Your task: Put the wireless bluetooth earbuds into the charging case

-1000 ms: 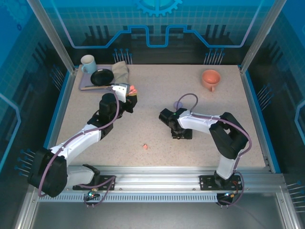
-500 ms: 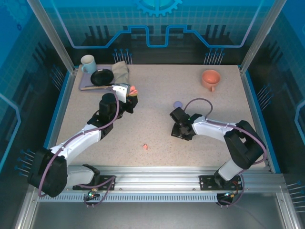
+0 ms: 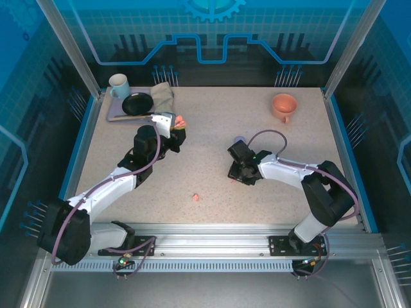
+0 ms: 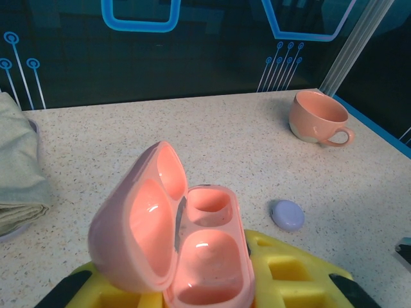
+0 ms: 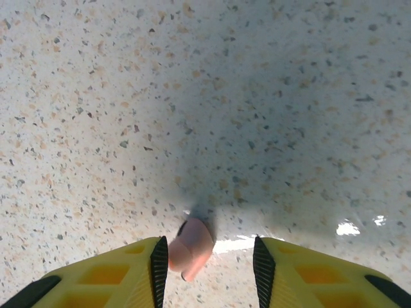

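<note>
My left gripper (image 3: 172, 131) (image 4: 192, 292) is shut on the salmon-pink charging case (image 4: 199, 256) (image 3: 179, 120), held above the table at back left. Its lid stands open and both wells look bare. My right gripper (image 3: 239, 172) (image 5: 210, 260) is low over the table's middle, jaws apart. A pink earbud (image 5: 191, 247) lies between them on the table, against the left pad, with a gap to the right pad. Another pink earbud (image 3: 195, 197) lies nearer the front edge. A small lilac case (image 3: 239, 139) (image 4: 287, 215), lid shut, rests just behind the right gripper.
A salmon cup (image 3: 283, 104) (image 4: 318, 117) stands at the back right. At the back left a tray (image 3: 115, 117) carries a pale blue mug (image 3: 118, 84), a black bowl (image 3: 137, 103) and a folded cloth (image 3: 164, 95) (image 4: 19, 167).
The right arm's elbow swung to the right and its gripper turned and settled over the pink earbud, jaws narrowing. The left arm and the case have stayed still.
</note>
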Robot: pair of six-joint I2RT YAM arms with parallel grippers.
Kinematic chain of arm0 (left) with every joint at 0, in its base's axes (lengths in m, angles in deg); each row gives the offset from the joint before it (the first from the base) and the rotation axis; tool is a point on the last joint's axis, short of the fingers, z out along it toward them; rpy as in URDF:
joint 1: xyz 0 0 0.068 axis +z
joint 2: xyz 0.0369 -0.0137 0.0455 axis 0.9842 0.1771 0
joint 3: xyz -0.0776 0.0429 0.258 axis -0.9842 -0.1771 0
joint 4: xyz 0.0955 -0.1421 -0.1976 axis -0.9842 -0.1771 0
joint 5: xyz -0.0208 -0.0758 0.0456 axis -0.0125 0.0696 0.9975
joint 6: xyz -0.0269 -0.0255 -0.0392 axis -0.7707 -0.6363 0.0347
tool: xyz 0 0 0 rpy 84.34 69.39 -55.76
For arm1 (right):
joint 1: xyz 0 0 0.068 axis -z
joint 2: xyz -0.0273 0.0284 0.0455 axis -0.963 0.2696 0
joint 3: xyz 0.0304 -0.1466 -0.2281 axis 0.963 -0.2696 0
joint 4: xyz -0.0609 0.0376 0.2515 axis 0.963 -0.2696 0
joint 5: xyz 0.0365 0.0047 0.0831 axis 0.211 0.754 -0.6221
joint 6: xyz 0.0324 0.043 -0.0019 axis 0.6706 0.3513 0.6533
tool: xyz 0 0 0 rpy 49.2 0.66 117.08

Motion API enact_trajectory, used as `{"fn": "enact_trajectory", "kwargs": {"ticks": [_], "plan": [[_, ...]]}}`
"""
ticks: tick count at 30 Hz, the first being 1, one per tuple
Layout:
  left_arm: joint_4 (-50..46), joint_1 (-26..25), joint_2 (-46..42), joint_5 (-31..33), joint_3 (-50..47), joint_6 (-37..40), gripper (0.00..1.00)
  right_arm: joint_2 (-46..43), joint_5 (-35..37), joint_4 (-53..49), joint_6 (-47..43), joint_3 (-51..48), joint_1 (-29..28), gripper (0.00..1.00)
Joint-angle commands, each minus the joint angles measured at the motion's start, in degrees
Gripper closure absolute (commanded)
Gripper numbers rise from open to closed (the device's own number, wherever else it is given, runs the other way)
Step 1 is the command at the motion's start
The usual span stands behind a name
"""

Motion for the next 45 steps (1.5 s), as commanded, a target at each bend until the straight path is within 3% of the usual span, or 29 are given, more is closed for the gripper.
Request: {"fn": "enact_trajectory", "kwargs": {"ticks": [1,10,28,37,45], "plan": [[0.86,0.5,-0.01,-1.35,0.64,-0.66,1.0,0.68,0.76,-0.85,-0.71,1.56,0.26,0.58],[0.94,0.49,0.78,-1.72,1.25,-0.82,1.0,2.23,6.23,-8.8,-7.6,8.62,-3.5,0.45],[0.58,0.49,1.31,-2.18,2.03,-0.9,1.0,10.22,10.19,-14.42,-10.84,12.49,-4.62,0.44],[0.58,0.49,1.33,-2.5,1.99,-1.21,1.0,4.08,11.73,-15.72,-10.26,7.27,-3.1,0.46],[0.83,0.49,0.98,-2.88,1.83,-1.74,1.0,-8.13,10.56,-15.68,-8.23,-0.74,-0.59,0.45]]}}
